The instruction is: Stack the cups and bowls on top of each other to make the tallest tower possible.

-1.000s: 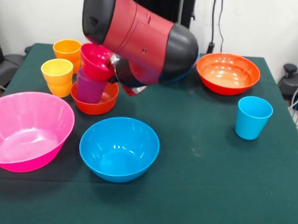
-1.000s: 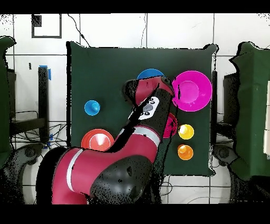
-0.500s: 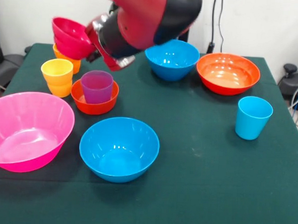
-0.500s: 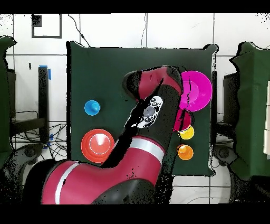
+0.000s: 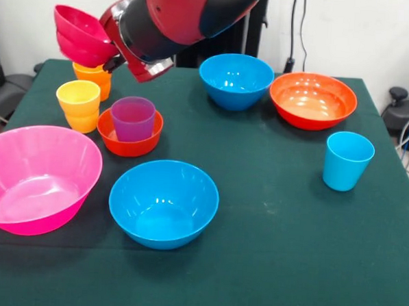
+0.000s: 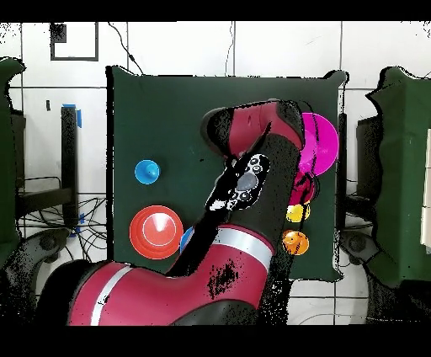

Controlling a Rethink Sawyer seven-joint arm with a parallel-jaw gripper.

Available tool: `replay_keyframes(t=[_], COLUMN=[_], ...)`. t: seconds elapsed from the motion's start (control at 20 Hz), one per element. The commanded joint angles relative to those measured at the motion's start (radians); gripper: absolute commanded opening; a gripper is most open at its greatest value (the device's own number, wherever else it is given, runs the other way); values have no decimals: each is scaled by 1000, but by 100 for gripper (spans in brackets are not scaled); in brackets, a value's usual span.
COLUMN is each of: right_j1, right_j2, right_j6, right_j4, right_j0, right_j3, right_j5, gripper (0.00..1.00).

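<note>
While the red and black arm [image 5: 177,14] is reaching in from the top of the front view, the small magenta bowl [image 5: 80,37] is hanging in the air at its tip, tilted on its side with the mouth turned toward the wrist; the fingers [image 5: 112,51] are clenching on its rim (only a sliver of metal is showing there, so the grip is read from the bowl being held aloft). That bowl is hovering above the orange cup [image 5: 93,78], clear of the worktop [image 5: 276,225]. Just in front of the orange cup the yellow cup [image 5: 79,105] is standing upright. Beside it the purple cup [image 5: 133,119] is sitting upright inside the small orange-red bowl [image 5: 128,139], nothing resting on top of it. Nearest the camera, the big translucent pink bowl [image 5: 35,178] and one medium blue bowl [image 5: 163,202] are lying side by side, both mouth up. Toward the far edge the second blue bowl [image 5: 236,80] is standing just beside the wide orange bowl [image 5: 313,100], and the light blue cup [image 5: 347,160] is standing alone, well apart from the others. In the overhead view the arm is covering much of the cloth
</note>
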Motion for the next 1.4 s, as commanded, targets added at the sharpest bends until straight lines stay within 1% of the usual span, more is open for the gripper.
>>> replay_keyframes(t=[0.05,0.35,0.55,0.85,1.1,1.4], right_j1=[57,23,22,10,7,14], right_j2=[150,174,199,207,211,218], right_j6=[-159,-90,-61,-33,-38,-50], right_j4=[-35,11,33,44,35,24], right_j0=[-23,-26,-30,-20,-9,-16], right_j3=[49,164,196,205,182,167], right_j5=[-62,-92,-121,-125,-108,-105], gripper=[0,0,0,0,0,0])
